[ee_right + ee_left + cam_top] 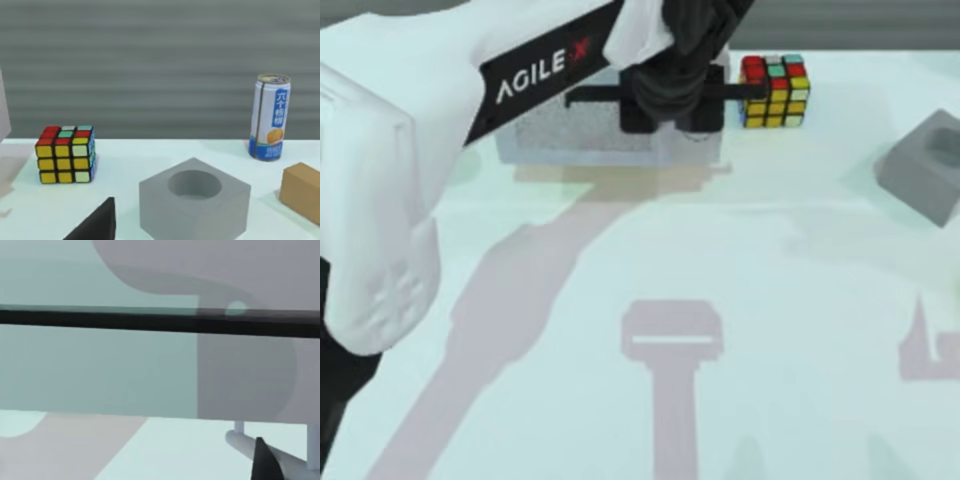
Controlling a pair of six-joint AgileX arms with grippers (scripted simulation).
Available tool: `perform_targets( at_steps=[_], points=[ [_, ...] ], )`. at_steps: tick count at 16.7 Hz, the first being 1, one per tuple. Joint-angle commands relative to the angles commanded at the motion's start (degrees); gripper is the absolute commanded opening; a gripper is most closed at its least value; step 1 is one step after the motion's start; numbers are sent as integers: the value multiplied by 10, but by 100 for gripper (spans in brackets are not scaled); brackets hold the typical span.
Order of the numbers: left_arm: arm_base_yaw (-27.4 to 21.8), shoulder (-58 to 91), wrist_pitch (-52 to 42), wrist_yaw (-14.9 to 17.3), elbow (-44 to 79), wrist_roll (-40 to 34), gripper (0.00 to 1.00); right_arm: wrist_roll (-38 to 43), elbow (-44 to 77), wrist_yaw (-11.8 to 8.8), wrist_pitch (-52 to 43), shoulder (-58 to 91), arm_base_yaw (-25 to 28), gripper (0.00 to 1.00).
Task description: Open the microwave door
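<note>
The light grey microwave (605, 135) stands at the back middle of the table, and my left arm reaches over it from the left. My left gripper (670, 95) hovers over the microwave's right part, next to the cube. In the left wrist view the microwave door (100, 370) fills the picture as a flat pale panel crossed by a black strip. Its light grey bar handle (290, 465) stands off the panel on two posts. The black tip of my left gripper (264, 462) lies right against that handle. My right gripper (100, 225) is parked at the right, outside the top view.
A colourful puzzle cube (775, 92) sits just right of the microwave. A dark grey block with a round hollow (925, 165) is at the right edge. The right wrist view also shows a drink can (270, 117) and a brown box (302, 192).
</note>
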Motion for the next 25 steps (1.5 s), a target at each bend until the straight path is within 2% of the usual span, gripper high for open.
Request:
perform_targets(
  at_steps=[3, 25],
  points=[
    [-1, -28, 15, -7, -39, -7, 0, 0, 0, 0, 0, 0, 0, 100],
    [-1, -30, 16, -7, -41, -7, 0, 0, 0, 0, 0, 0, 0, 100]
  ],
)
